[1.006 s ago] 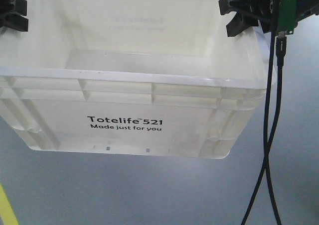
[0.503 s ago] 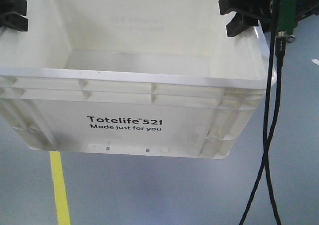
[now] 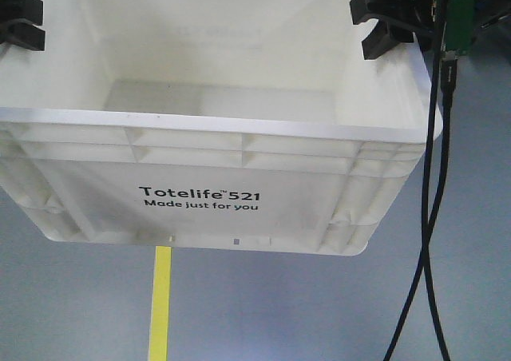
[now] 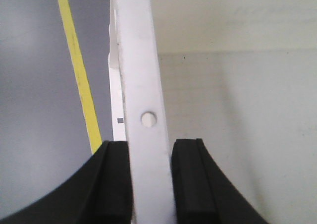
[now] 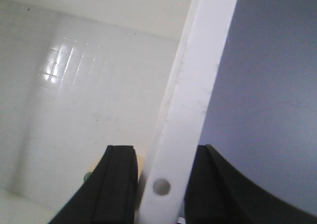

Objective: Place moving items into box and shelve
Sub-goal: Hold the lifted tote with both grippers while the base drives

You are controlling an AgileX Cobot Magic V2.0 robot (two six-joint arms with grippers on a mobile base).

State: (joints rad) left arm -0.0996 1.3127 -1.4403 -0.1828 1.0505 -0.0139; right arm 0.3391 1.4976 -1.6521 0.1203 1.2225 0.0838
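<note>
The box (image 3: 200,193) is a large white crate printed "Totelife 521", hanging above the grey floor. My left gripper (image 3: 17,21) is shut on its left rim. In the left wrist view the black fingers (image 4: 113,184) clamp the white rim (image 4: 143,85) from both sides. My right gripper (image 3: 385,25) is shut on the right rim (image 5: 198,85), one finger inside the box and one outside. The box's inside (image 3: 215,101) looks bare from the front. A small tan and green bit (image 5: 140,162) peeks out beside the inner right finger. I cannot tell what it is.
A yellow floor line (image 3: 162,301) runs under the box's front and also shows as the same yellow floor line (image 4: 79,75) beside the left rim. Black cables (image 3: 435,177) hang down at the right from a green circuit board (image 3: 460,17).
The yellow floor line has slid rightward beneath the box, from the left corner to under the print. Box and both grippers keep their places in the front view.
</note>
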